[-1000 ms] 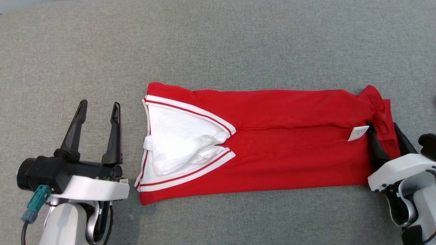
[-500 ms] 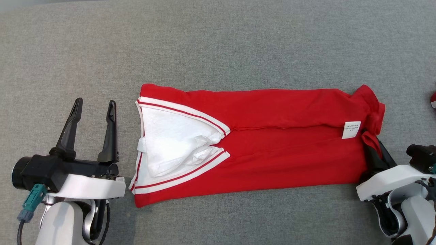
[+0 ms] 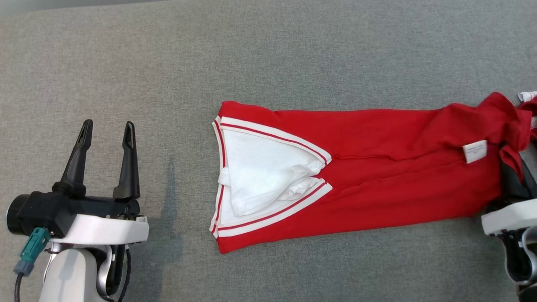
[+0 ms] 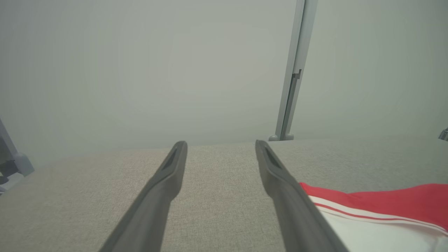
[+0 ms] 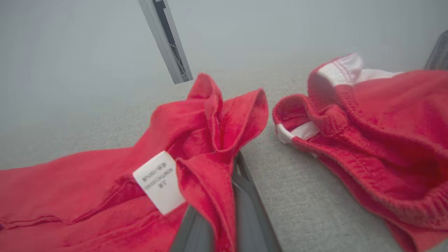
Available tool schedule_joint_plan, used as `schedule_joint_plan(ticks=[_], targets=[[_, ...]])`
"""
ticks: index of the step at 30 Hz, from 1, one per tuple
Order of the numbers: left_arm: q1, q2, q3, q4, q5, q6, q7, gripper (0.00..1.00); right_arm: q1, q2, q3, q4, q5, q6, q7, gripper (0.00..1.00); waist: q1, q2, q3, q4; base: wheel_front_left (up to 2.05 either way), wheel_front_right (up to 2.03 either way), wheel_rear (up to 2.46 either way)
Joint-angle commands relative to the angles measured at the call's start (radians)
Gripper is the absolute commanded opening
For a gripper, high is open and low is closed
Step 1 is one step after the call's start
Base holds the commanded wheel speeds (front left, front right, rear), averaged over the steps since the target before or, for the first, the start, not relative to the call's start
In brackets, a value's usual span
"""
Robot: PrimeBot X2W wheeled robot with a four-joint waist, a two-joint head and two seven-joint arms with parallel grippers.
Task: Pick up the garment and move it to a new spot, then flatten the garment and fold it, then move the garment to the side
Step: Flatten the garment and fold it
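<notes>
Right end effector: jaws clamped tight on the hem end of the garment. Red cloth bunches over its fingers, and the care label sits just beside the pinch.
Left end effector: spread fully, holding nothing, poised over the bare bench.
Garment position: it lies on the bench as a long folded strip running away from the right end effector. The white V-neck end is well apart from the left end effector.
Just changed: the right jaws stood open astride the hem a second ago and now grip it. The strip is drawn toward that end effector, its hem end raised and rumpled.
Versus earlier frame: the gap between the V-neck end and the left end effector is clearly wider, and the strip now slants.
Neighbour: a second red garment lies near the right end effector.
Reading: the sideways move appears to be starting. A one-point drag may skew the fold.
</notes>
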Motion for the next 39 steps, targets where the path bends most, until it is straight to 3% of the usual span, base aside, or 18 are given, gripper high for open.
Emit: schedule_joint_plan(ticks=[1,9,14,21,34,35,36,37,38,39], targets=[[0.0,0.004,0.006,0.0,0.008,-0.002,-0.003,1.0,-0.011,0.009,0.012,-0.031,0.002,0.0,-0.005,0.0,0.0,0.0,-0.001,-0.005,0.0,0.0,0.0],[0.001,0.006,0.014,0.011,0.011,-0.01,-0.003,1.0,-0.059,0.092,0.16,-0.3,0.0,0.0,0.077,0.0,0.0,0.0,-0.02,-0.019,0.0,0.0,0.0],[-0.007,0.002,0.002,0.017,0.012,-0.012,-0.003,1.0,-0.105,0.174,0.287,-0.367,-0.014,0.0,0.126,0.0,0.0,0.0,-0.028,0.0,0.0,0.0,0.0],[-0.021,-0.01,-0.025,0.03,0.0,-0.017,-0.003,1.0,-0.175,0.241,0.471,-0.248,-0.002,0.0,0.126,0.0,0.0,0.0,-0.013,0.06,0.0,0.0,0.0],[-0.049,-0.025,-0.044,0.054,0.0,-0.022,-0.003,1.0,-0.288,0.253,0.716,-0.033,0.162,0.0,0.028,0.0,0.0,0.0,0.013,0.104,0.0,0.0,0.0],[-0.05,-0.025,-0.044,0.055,0.002,-0.022,-0.003,1.0,-0.297,0.253,0.727,-0.018,0.17,0.0,0.023,0.26,0.0,0.0,0.014,0.104,0.0,0.0,0.0],[-0.052,-0.025,-0.046,0.056,0.003,-0.022,-0.003,1.0,-0.306,0.253,0.738,-0.006,0.181,0.0,0.017,0.65,0.0,0.0,0.014,0.104,0.0,0.0,0.0],[-0.052,-0.025,-0.046,0.056,0.003,-0.022,-0.003,1.0,-0.306,0.253,0.738,-0.006,0.181,0.0,0.017,0.65,0.0,0.0,0.014,0.104,0.0,0.0,0.0],[-0.054,-0.025,-0.047,0.058,0.005,-0.023,-0.003,1.0,-0.312,0.254,0.75,0.0,0.194,0.0,0.013,1.0,0.0,0.0,0.014,0.102,0.0,0.0,0.0],[-0.055,-0.025,-0.046,0.058,0.006,-0.023,-0.003,1.0,-0.318,0.254,0.762,0.004,0.202,0.0,0.007,1.0,0.0,0.0,0.014,0.1,0.0,0.0,0.0]])
